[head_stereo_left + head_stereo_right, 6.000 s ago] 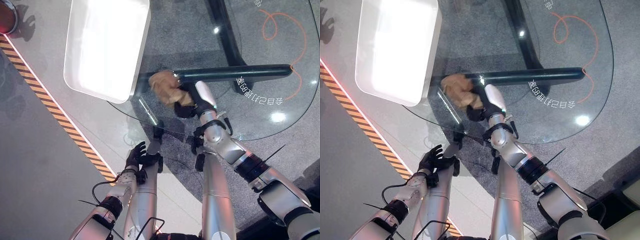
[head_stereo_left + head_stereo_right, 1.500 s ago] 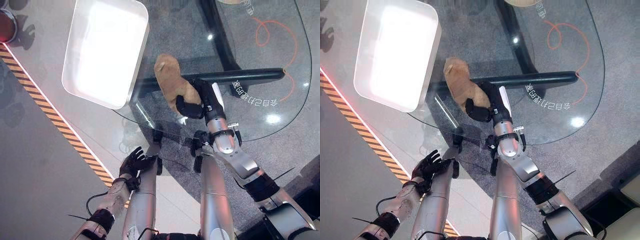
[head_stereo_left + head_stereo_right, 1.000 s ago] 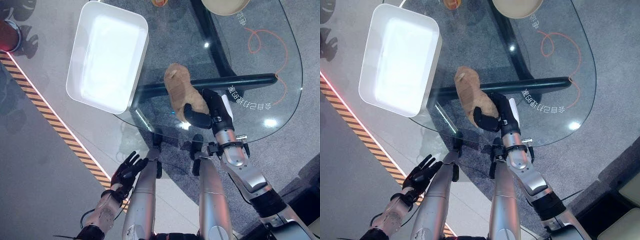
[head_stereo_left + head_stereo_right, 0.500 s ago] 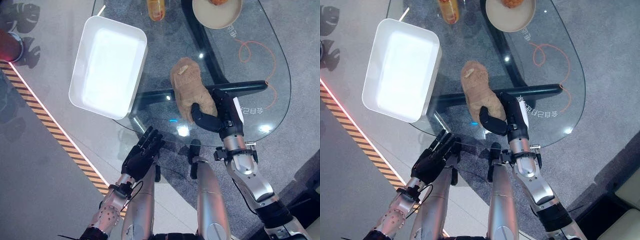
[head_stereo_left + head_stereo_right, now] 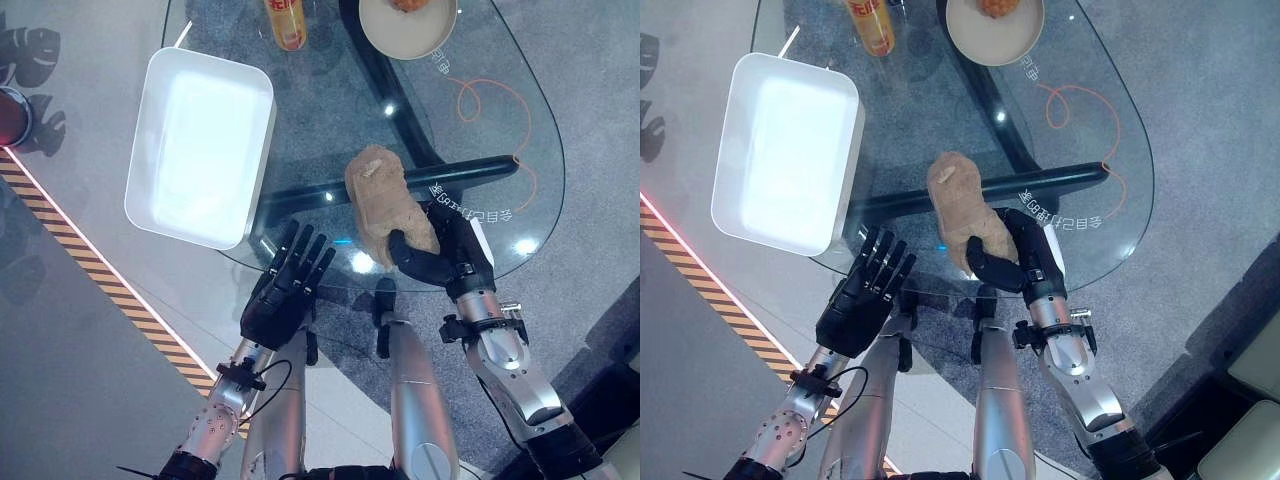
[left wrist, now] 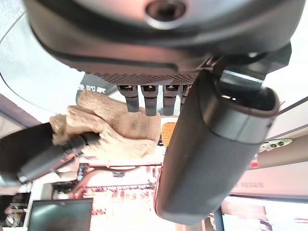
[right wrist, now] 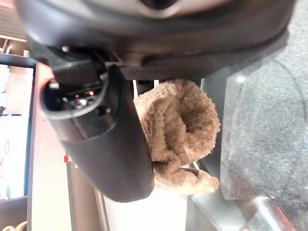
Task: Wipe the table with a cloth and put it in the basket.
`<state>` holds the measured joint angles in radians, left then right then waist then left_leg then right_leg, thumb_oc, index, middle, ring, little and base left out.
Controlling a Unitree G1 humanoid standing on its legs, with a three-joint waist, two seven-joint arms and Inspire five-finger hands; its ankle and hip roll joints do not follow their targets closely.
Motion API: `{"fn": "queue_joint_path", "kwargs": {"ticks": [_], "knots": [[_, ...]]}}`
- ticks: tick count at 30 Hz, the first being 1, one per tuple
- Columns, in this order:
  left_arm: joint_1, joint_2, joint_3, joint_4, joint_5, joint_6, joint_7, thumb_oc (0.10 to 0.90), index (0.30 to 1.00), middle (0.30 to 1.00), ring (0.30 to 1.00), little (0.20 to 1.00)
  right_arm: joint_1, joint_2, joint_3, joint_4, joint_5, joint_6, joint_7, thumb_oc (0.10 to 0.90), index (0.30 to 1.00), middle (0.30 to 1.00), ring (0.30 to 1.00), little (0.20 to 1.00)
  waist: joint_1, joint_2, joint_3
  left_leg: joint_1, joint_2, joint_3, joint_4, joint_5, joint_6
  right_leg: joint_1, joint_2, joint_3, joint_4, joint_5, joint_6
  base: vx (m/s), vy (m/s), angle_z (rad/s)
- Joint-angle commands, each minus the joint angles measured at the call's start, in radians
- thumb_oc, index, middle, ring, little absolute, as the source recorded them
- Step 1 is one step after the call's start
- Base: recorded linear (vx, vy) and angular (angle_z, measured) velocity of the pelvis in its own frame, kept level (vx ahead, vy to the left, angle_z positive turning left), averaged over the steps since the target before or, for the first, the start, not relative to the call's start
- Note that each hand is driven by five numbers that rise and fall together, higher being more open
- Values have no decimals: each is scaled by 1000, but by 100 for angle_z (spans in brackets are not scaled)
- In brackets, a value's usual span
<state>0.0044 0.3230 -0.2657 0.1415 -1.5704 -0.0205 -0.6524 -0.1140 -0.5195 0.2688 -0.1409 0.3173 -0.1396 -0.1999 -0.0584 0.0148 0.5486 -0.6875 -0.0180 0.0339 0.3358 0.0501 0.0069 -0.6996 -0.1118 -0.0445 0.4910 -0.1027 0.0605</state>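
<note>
Table: a glass table (image 5: 300, 160) with a rounded outline on a dark frame, seen from above.
Cloth: a tan fleecy cloth (image 5: 385, 200) is held bunched lengthwise above the glass, near the table's near edge, over the dark crossbar (image 5: 480, 170) of the frame. Its near end is in the right hand.
Right hand: the right hand (image 5: 445, 255) holds the cloth up by its near end with fingers and thumb curled round the fabric. In the right wrist view the cloth (image 7: 180, 125) is bunched just past the thumb (image 7: 113, 139).
Left hand: the left hand (image 5: 865, 290) is held at the near edge of the table, left of the cloth and apart from it. Its fingers are straight and spread, and it holds nothing. The left wrist view shows the cloth (image 6: 115, 132) beyond the straight fingers (image 6: 144, 96).
Basket: a white rectangular basket (image 5: 150, 190) stands at the left edge of the table, well apart from the cloth.
Other items: an orange bottle (image 5: 285, 22) and a beige bowl (image 5: 420, 40) holding something orange stand at the far end of the table.
Floor: a yellow and black striped line (image 5: 90, 260) runs along the floor to the left of the table.
</note>
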Motion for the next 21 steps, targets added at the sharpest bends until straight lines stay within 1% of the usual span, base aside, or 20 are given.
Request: {"fn": "queue_joint_path", "kwargs": {"ticks": [1, 6, 16, 21], "knots": [[35, 13, 23, -152, -49, 3, -92, 800, 900, 900, 900, 900, -66, -43, -29, -249, 5, -173, 64, 100, 300, 300, 300, 200, 4, -21, -29, 7, -34, 120, 123, -138, 59, 4, 93, -25, -106, 121, -32, 0, 0, 0], [-3, 21, 24, -160, -34, 20, -63, 800, 900, 900, 900, 900, -101, -40, -12, -253, 19, -180, 103, 100, 300, 300, 300, 200, 3, -24, -29, -1, -34, 118, 128, -134, 56, 2, 93, -22, -105, 124, -32, 0, 0, 0], [-32, 21, 25, -167, -10, 38, 9, 800, 900, 900, 900, 900, -151, -32, 28, -315, 32, -149, 205, 100, 300, 300, 300, 200, 2, -18, -29, -11, -39, 113, 134, -127, 53, -11, 94, -13, -101, 125, -35, 0, 0, 0], [-36, 28, 19, -172, 13, 46, 26, 800, 900, 900, 900, 900, -161, -38, 47, -321, 45, -164, 234, 100, 300, 300, 300, 200, 4, -15, -29, -18, -39, 112, 133, -123, 52, -18, 94, -13, -102, 125, -35, 0, 0, 0]]}}
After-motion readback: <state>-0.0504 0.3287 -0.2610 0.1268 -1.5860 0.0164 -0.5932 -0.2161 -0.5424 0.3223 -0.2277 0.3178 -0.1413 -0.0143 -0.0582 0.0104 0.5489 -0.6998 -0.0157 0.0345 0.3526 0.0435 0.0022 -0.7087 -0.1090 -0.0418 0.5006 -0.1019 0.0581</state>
